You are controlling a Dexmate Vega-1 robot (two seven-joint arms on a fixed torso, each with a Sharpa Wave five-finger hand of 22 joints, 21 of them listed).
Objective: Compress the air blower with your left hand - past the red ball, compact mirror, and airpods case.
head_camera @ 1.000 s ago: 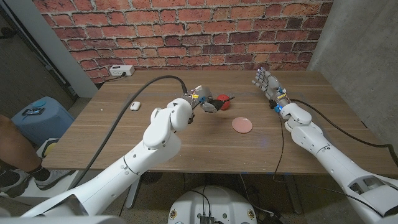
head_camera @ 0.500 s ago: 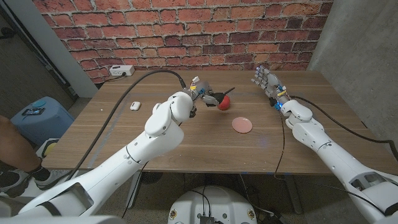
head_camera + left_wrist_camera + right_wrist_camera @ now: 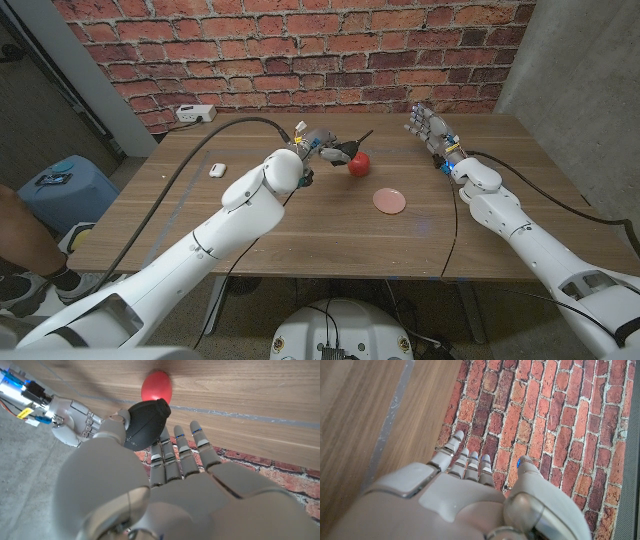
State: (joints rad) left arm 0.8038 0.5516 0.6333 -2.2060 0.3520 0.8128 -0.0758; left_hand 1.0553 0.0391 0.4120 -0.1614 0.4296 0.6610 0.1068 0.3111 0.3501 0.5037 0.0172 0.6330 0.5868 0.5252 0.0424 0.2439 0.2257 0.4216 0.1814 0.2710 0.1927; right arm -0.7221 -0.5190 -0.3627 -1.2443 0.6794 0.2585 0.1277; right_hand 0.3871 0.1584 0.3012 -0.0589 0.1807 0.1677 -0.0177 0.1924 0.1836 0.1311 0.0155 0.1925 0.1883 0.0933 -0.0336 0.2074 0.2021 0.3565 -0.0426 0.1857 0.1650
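Note:
My left hand [image 3: 312, 150] pinches the black air blower [image 3: 341, 152] between thumb and fingers, well above the table; its thin nozzle points up and to the right. The left wrist view shows the blower's round bulb [image 3: 146, 422] against the thumb of the left hand [image 3: 165, 485], with the other fingers stretched out beside it. The red ball [image 3: 357, 163] [image 3: 156, 387] lies on the wood right next to the blower. A pink compact mirror [image 3: 390, 201] lies nearer the front. The white airpods case [image 3: 217, 170] sits to the left. My right hand [image 3: 428, 130] [image 3: 470, 495] stands at the far right, fingers apart, holding nothing.
A white power strip [image 3: 195, 113] lies at the table's [image 3: 300, 235] far left corner by the brick wall. A blue bin [image 3: 60, 185] and a person's leg [image 3: 20, 250] are left of the table. My right hand also appears in the left wrist view [image 3: 70, 415].
My left hand has risen and drawn back to the left with the blower, its nozzle tipping upward. The red ball now shows whole beside it. The right hand has hardly moved.

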